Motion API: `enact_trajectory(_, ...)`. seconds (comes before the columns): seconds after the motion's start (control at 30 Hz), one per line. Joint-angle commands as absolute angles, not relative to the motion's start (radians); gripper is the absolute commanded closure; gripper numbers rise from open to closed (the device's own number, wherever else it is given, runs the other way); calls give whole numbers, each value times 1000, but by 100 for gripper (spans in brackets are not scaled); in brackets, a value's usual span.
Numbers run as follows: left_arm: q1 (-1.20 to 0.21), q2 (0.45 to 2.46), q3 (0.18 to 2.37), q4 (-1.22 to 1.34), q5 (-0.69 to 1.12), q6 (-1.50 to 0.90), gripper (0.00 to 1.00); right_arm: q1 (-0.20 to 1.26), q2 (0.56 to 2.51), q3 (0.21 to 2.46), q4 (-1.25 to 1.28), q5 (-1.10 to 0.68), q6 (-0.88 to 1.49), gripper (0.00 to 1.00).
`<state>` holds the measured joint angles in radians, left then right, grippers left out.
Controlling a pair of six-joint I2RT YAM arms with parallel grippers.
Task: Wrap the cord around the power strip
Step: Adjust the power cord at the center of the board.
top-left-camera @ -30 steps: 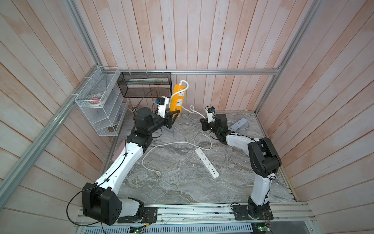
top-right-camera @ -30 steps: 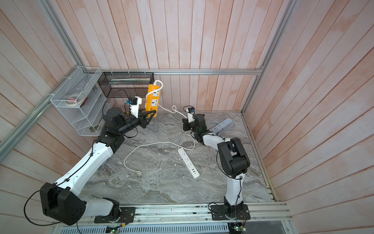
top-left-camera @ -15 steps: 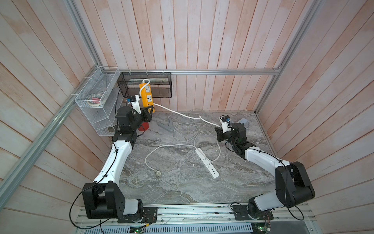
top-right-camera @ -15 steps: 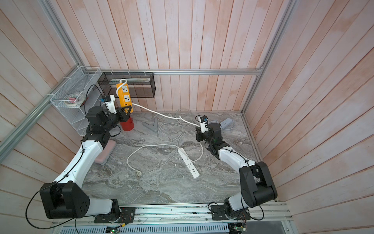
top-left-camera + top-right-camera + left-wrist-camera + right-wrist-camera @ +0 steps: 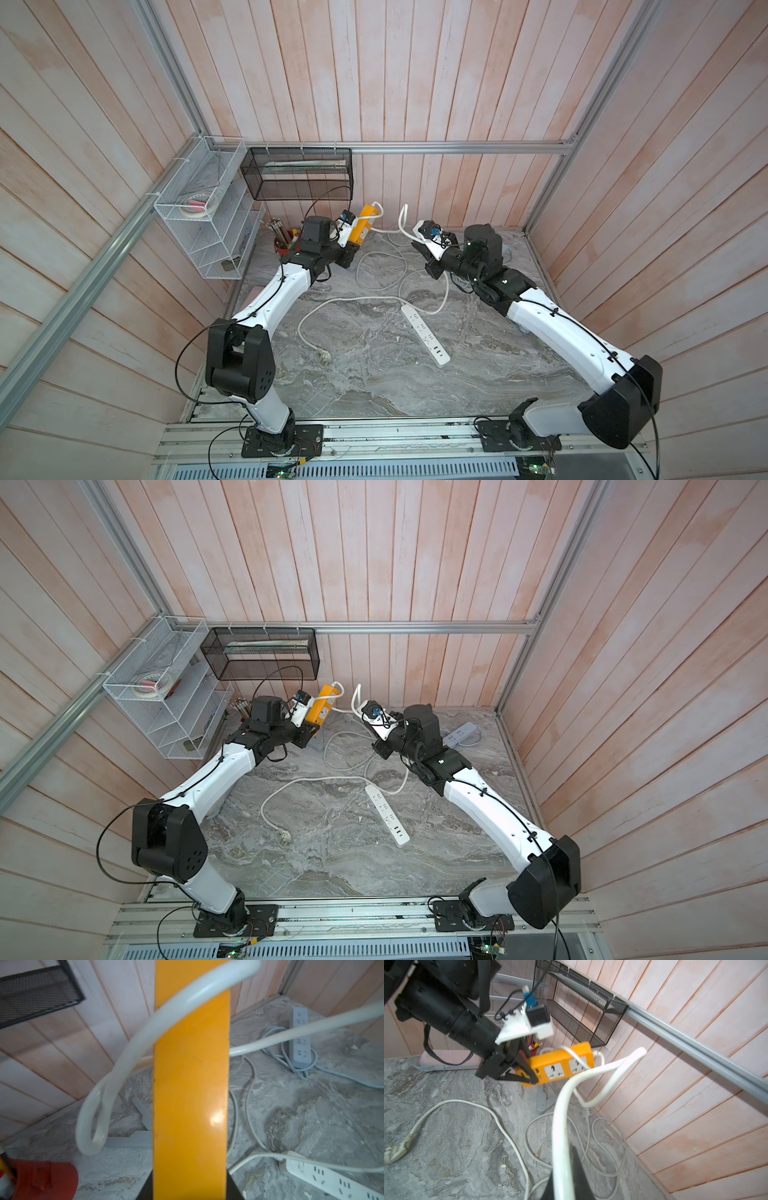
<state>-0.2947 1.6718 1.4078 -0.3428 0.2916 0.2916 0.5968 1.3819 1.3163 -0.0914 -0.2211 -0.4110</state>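
In both top views the left gripper (image 5: 352, 246) was clamped on the lower end of the orange power strip (image 5: 362, 223), holding it tilted above the table (image 5: 374, 386), upper centre of the frame, just below the black mesh basket (image 5: 299, 174). The white cord (image 5: 401, 216) left the strip's upper end, curled once around it and ran right to the right gripper (image 5: 417, 246), which was pinched shut on it, with a short loop standing up above the jaws. The rest of the cord ran down from the right gripper and left across the table to a plug. A white power strip (image 5: 425, 334) lay flat at mid-frame, its own lead lying in loose coils behind it. In a top view a grey power strip (image 5: 461, 734) lay behind the right arm.

In the left wrist view the orange power strip (image 5: 191, 1084) rose up the centre between the black jaws at the bottom edge. The cord (image 5: 145, 1030) crossed its face diagonally and doubled back in a loop at lower left. A red cup (image 5: 41, 1178) sat in the lower left corner.

In the right wrist view the cord (image 5: 562, 1136) rose from the bottom centre, gripped between the dark jaws, towards the strip at centre, sockets facing the camera.
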Motion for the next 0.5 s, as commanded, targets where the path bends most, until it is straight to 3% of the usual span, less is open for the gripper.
enact_trajectory(0.0,-357,1645,1410,-392,376,493,100,591,1411,1377,-155,-291,-478,100)
enact_trajectory(0.33,-448,1682,1425,-488,416,505,100,565,1584,1758,-363,-426,-515,100)
enact_trajectory(0.47,-406,1588,1346,-328,427,368,100,472,1529,1598,-229,-407,-360,100)
